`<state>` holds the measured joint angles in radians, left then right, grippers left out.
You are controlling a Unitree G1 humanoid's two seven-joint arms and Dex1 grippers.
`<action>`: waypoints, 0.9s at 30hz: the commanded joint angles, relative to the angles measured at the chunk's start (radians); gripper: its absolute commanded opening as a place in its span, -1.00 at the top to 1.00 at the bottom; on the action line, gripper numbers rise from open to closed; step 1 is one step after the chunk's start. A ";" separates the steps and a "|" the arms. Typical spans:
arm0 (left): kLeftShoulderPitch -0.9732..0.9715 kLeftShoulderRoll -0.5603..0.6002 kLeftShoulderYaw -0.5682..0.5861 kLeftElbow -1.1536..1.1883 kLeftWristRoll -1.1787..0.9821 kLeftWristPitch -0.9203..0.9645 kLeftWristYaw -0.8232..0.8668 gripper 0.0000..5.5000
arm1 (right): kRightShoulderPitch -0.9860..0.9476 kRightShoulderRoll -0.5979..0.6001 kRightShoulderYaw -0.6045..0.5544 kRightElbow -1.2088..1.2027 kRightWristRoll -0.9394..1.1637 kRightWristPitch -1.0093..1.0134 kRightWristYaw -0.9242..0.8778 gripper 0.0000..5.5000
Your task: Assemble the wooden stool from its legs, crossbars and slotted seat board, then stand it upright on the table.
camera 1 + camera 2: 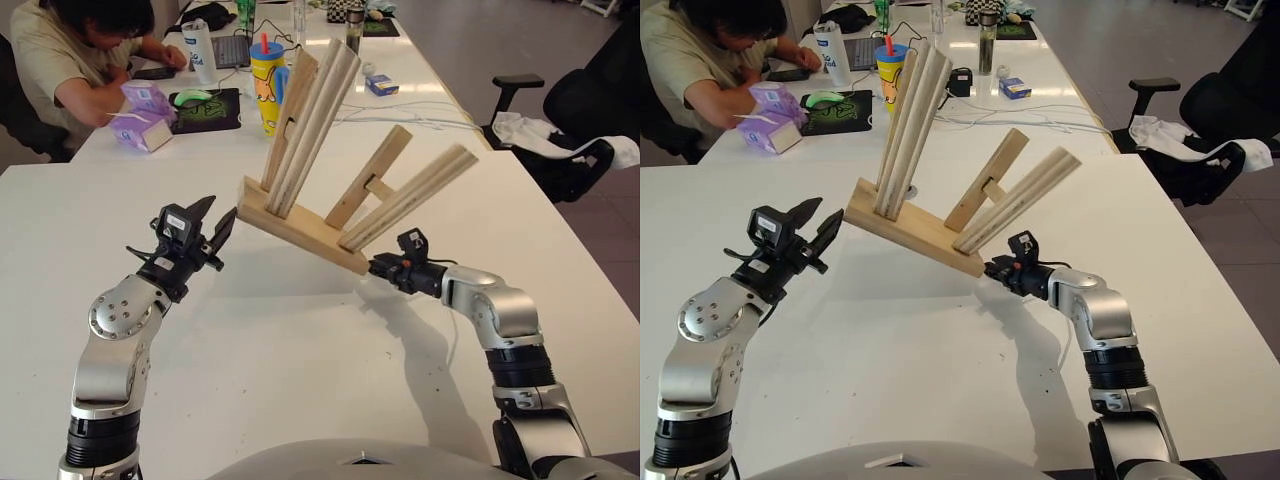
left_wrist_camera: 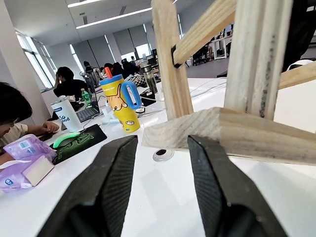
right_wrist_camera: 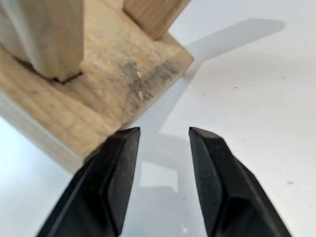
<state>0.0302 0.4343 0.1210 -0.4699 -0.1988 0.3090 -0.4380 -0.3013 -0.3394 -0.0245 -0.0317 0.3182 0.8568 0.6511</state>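
The wooden stool is put together and upside down, tilted, with its legs fanning up and back. Its seat board slopes down to the right, low right corner at the white table, left end raised. My left gripper is open just beside the raised left end; in the left wrist view that end sits just past the open left gripper. My right gripper is open at the low corner; in the right wrist view one fingertip lies against the board's edge.
Behind the stool, on the adjoining table, stand a yellow cup with a blue lid, a purple tissue pack and a dark mouse mat. An office chair is past the table's right edge. A cable grommet lies under the stool.
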 commanded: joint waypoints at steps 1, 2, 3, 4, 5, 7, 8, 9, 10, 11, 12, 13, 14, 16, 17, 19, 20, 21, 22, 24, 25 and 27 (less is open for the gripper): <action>0.057 0.008 -0.109 0.000 -0.020 0.012 -0.083 0.30 | -0.117 0.063 -0.025 -0.137 0.155 0.044 0.043 0.33; 0.060 0.007 -0.107 -0.003 -0.023 0.013 -0.080 0.30 | -0.118 0.064 -0.034 -0.146 0.161 0.054 0.042 0.33; 0.060 0.008 -0.104 -0.007 -0.026 0.014 -0.076 0.30 | -0.118 0.064 -0.043 -0.155 0.165 0.064 0.041 0.33; 0.056 0.007 -0.100 -0.011 -0.032 0.017 -0.074 0.30 | -0.116 0.064 -0.049 -0.165 0.168 0.073 0.040 0.33; 0.052 0.006 -0.096 -0.016 -0.039 0.021 -0.073 0.30 | -0.114 0.065 -0.056 -0.174 0.170 0.081 0.038 0.33; 0.047 0.002 -0.091 -0.027 -0.051 0.028 -0.071 0.30 | -0.115 0.068 -0.070 -0.184 0.177 0.092 0.033 0.33; 0.046 -0.001 -0.094 -0.033 -0.051 0.030 -0.068 0.30 | -0.117 0.063 -0.068 -0.175 0.162 0.078 0.028 0.33; 0.048 -0.004 -0.098 -0.037 -0.050 0.031 -0.066 0.30 | -0.120 0.062 -0.068 -0.154 0.141 0.059 0.017 0.33; 0.053 -0.007 -0.103 -0.040 -0.047 0.032 -0.064 0.30 | -0.128 0.067 -0.075 -0.116 0.119 0.041 -0.003 0.33; 0.063 -0.009 -0.111 -0.039 -0.038 0.028 -0.062 0.30 | -0.132 0.053 -0.059 -0.051 0.049 -0.007 -0.048 0.33; 0.072 -0.009 -0.115 -0.036 -0.034 0.026 -0.062 0.30 | -0.133 0.049 -0.063 0.001 0.008 -0.043 -0.088 0.33; 0.081 -0.006 -0.119 -0.032 -0.026 0.023 -0.062 0.30 | -0.135 0.050 -0.078 0.045 -0.013 -0.072 -0.120 0.33; 0.093 -0.001 -0.119 -0.023 -0.018 0.017 -0.061 0.30 | -0.132 0.038 -0.073 0.080 -0.046 -0.106 -0.144 0.33; 0.118 0.012 -0.102 0.001 -0.004 -0.013 -0.065 0.30 | -0.120 0.026 -0.077 0.119 -0.080 -0.158 -0.176 0.33; 0.131 0.017 -0.088 0.014 0.003 -0.032 -0.065 0.30 | -0.114 0.017 -0.070 0.135 -0.101 -0.184 -0.189 0.33; 0.155 0.028 -0.051 0.049 0.013 -0.084 -0.068 0.30 | -0.108 0.015 -0.073 0.166 -0.106 -0.215 -0.195 0.33; 0.170 0.041 -0.042 0.078 0.022 -0.121 -0.082 0.25 | -0.102 0.011 -0.068 0.182 -0.118 -0.235 -0.199 0.34; 0.182 0.049 -0.037 0.100 0.028 -0.160 -0.097 0.21 | -0.098 0.013 -0.072 0.196 -0.115 -0.245 -0.200 0.34; 0.190 0.057 -0.035 0.119 0.023 -0.189 -0.120 0.15 | -0.091 0.012 -0.073 0.202 -0.118 -0.255 -0.202 0.34; 0.198 0.068 -0.037 0.150 0.006 -0.241 -0.166 0.03 | -0.082 0.013 -0.082 0.210 -0.115 -0.265 -0.210 0.34; 0.200 0.074 -0.043 0.171 0.001 -0.268 -0.191 -0.02 | -0.078 0.010 -0.084 0.215 -0.118 -0.273 -0.213 0.34; 0.191 0.079 -0.060 0.214 -0.010 -0.303 -0.239 -0.12 | -0.075 0.010 -0.095 0.232 -0.110 -0.280 -0.216 0.34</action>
<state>0.2268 0.4966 0.0794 -0.3018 -0.1955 0.0434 -0.6264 -0.3845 -0.3217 -0.1027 0.1769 0.2039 0.5883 0.4430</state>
